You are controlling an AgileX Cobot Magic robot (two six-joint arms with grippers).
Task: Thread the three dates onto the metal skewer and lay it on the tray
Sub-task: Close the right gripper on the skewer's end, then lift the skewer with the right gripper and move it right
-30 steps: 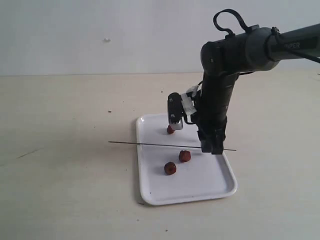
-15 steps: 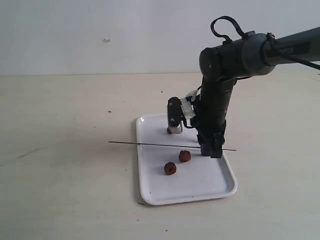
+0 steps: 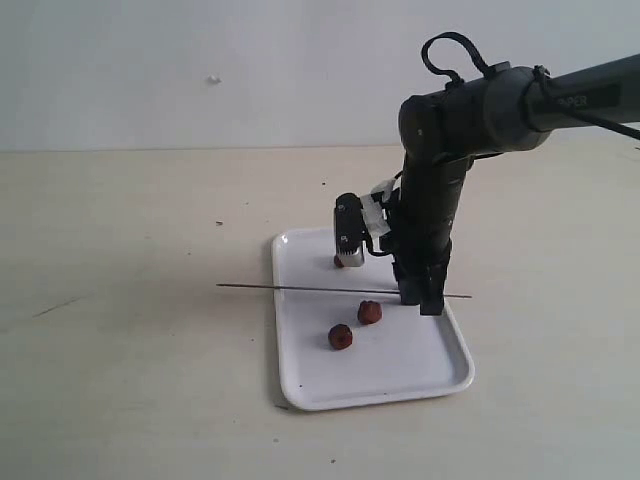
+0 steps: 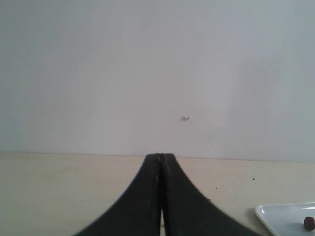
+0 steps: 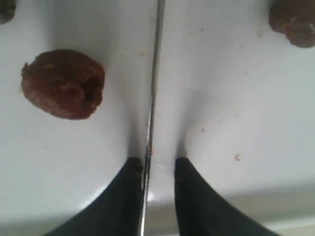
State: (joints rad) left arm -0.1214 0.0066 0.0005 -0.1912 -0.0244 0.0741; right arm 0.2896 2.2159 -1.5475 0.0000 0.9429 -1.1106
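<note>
The right gripper (image 3: 421,303) stands upright over the tray (image 3: 300,398), tips down at the skewer (image 3: 300,289); in the right wrist view its fingers (image 5: 192,196) are apart with the skewer (image 5: 153,88) running between them, lying against one finger while a thin gap shows at the other, so nothing is clamped yet. The left gripper (image 4: 161,158) is well away from the work, fingers pressed together on nothing, facing the wall with only a corner of the tray (image 4: 283,211) in its sight.

The skewer lies across the tray's width; its long part reaches out over the table (image 3: 130,350) on the left of the exterior view, and the short end pokes just past the tray's right rim, close to the gripper; it seems to rest on the rims, though the view is too coarse to be sure. Two dates (image 3: 370,312) sit loose on the tray just in front of the skewer; the third is half hidden behind the wrist camera at the far end.

The step in hand looks to be taking hold of the skewer. To do it well: centre the rod between the pads so both meet it together and it does not roll aside; grip hard, since a thin round rod will likely pivot under its long free part; lift straight up and level; keep clear of the nearest date (image 5: 63,83).
</note>
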